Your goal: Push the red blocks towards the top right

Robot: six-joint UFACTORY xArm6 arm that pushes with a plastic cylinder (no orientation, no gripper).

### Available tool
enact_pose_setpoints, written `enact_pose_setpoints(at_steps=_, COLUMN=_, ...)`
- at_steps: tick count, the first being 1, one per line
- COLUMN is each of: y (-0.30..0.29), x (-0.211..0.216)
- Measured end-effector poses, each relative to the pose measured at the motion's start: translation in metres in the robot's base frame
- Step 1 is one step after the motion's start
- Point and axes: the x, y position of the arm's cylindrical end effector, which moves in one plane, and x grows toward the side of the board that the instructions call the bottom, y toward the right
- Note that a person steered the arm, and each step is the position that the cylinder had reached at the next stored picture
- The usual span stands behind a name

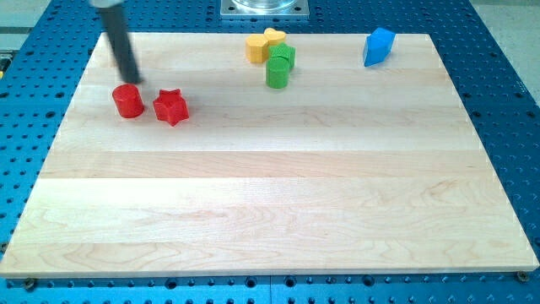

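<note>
At the view's upper left, my tip (132, 81) down on the wooden board (270, 211), just above the red cylinder (128, 100) and seemingly touching its far edge, though too close to call from this angle. No fingers here, only a bare rod: nothing to open, nothing held. Red star (170, 107) just beside the cylinder on the view's right, a thin gap between them. Both reds well apart from the top right corner.

Elsewhere along the view's top: yellow heart-like block (272, 37) and orange-yellow block (256, 49) touching, with two green blocks (283, 57) (278, 73) pressed up below them. Blue block (379, 46) alone nearer the top right.

Step in hand, by judgement: lining up behind the reds, push not yet begun. Present spot poor for it, since a shove from above sends the cylinder down the board. Next move likely calls for rounding to the cylinder's left and slightly below, then driving rightward and up, gathering the star on the way. Risk: the green and yellow cluster lies near the direct path.
</note>
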Motion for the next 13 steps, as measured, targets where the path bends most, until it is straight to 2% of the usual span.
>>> enact_pose_setpoints(at_steps=1, y=-0.020, x=0.066)
enact_pose_setpoints(at_steps=2, y=0.080, x=0.077)
enact_pose_setpoints(at_steps=3, y=0.074, x=0.077)
enact_pose_setpoints(at_steps=4, y=0.104, x=0.058)
enact_pose_setpoints(at_steps=5, y=0.214, x=0.068)
enact_pose_setpoints(at_steps=6, y=0.252, x=0.078)
enact_pose_setpoints(at_steps=7, y=0.282, x=0.137)
enact_pose_setpoints(at_steps=8, y=0.339, x=0.075)
enact_pose_setpoints(at_steps=9, y=0.390, x=-0.006)
enact_pose_setpoints(at_steps=10, y=0.363, x=0.023)
enact_pose_setpoints(at_steps=11, y=0.270, x=0.079)
enact_pose_setpoints(at_steps=12, y=0.106, x=0.103)
enact_pose_setpoints(at_steps=13, y=0.056, x=0.033)
